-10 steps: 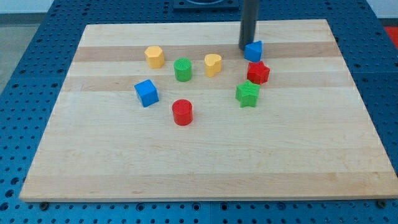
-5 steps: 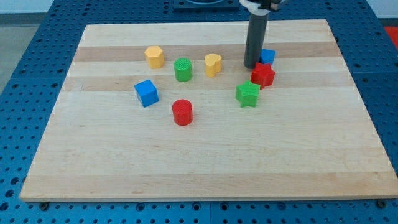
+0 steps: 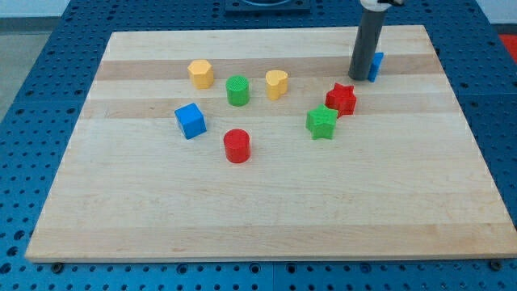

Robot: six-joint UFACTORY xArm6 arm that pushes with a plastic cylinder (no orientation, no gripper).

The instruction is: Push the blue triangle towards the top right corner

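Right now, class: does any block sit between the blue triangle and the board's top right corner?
No. The blue triangle sits just right of my tip, touching or nearly so. The board between it and that corner carries no block; the red star lies below, off the path.

Wood board [image 3: 266, 210] (blue pegboard [image 3: 32, 89] surround)

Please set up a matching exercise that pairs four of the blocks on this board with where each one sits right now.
Things:
1. blue triangle
2. red star
3. blue cube
4. red cylinder

Places:
A. farthest toward the view's left of the four
B. nearest the view's bottom of the four
C. just right of my tip, partly hidden behind the rod
D. just up and right of the green star

Pairs: 1-C, 2-D, 3-A, 4-B
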